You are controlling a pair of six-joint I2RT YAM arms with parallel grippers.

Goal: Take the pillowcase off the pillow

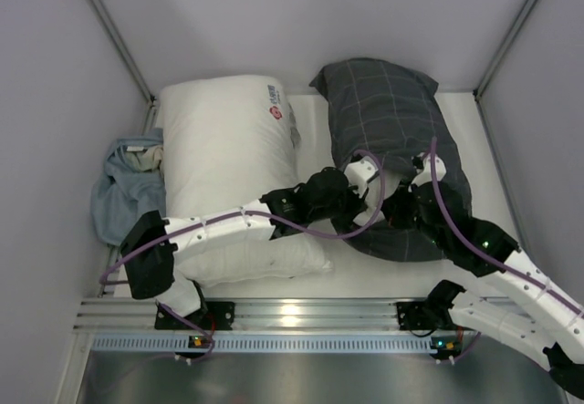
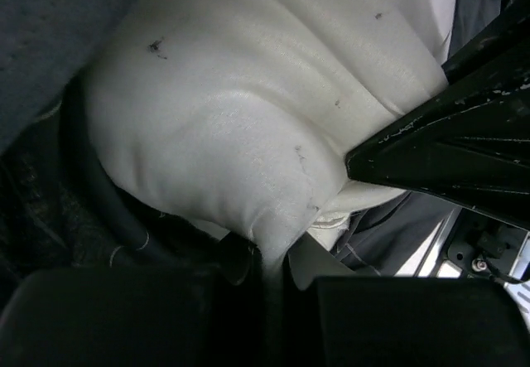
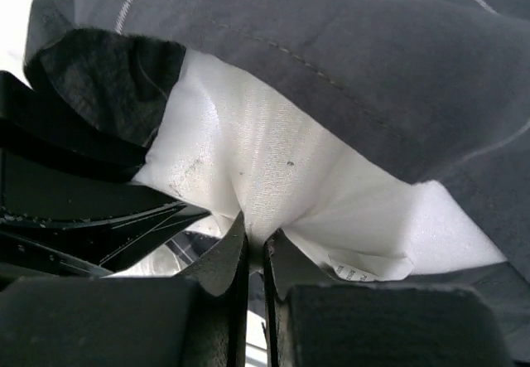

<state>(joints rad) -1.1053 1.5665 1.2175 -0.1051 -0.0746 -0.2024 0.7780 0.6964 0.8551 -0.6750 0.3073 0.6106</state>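
The dark grey-blue checked pillowcase (image 1: 392,130) lies at the right of the table with the pillow inside. Both grippers meet at its near open end. In the left wrist view the white pillow (image 2: 248,110) bulges out of the pillowcase (image 2: 58,19), and my left gripper (image 2: 277,259) is shut on a pinch of the pillow's white fabric. In the right wrist view my right gripper (image 3: 255,247) is shut on a fold of the white pillow (image 3: 273,168) below the pillowcase's hem (image 3: 315,60). A small white tag (image 3: 368,266) hangs beside it. In the top view the left gripper (image 1: 363,178) and right gripper (image 1: 401,185) are close together.
A second white pillow with a red round logo (image 1: 228,149) lies at the left, under the left arm. A crumpled light-blue cloth (image 1: 123,185) sits at the far left. Metal rails (image 1: 292,317) run along the near edge. Grey walls enclose the table.
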